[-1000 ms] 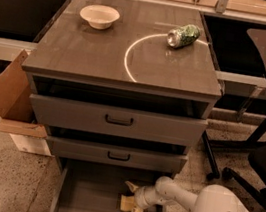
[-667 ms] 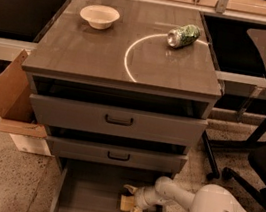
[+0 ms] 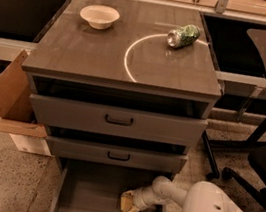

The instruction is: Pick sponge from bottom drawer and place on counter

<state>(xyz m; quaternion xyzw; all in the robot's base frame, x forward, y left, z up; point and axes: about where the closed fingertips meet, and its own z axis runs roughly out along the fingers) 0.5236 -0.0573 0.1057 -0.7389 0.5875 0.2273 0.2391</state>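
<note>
White bowl [image 3: 99, 16], green can [image 3: 182, 36], cardboard box [image 3: 11, 90].

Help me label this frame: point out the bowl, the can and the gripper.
bowl [image 3: 99, 16]: camera view, its white inside.
can [image 3: 185, 35]: camera view, its green side.
gripper [image 3: 130, 203]: camera view, its pale tip, inside the bottom drawer [image 3: 88, 198].

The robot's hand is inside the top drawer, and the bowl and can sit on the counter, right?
No. The camera view shows the hand in the bottom drawer, not the top one. The bowl and can do sit on the counter.
</note>
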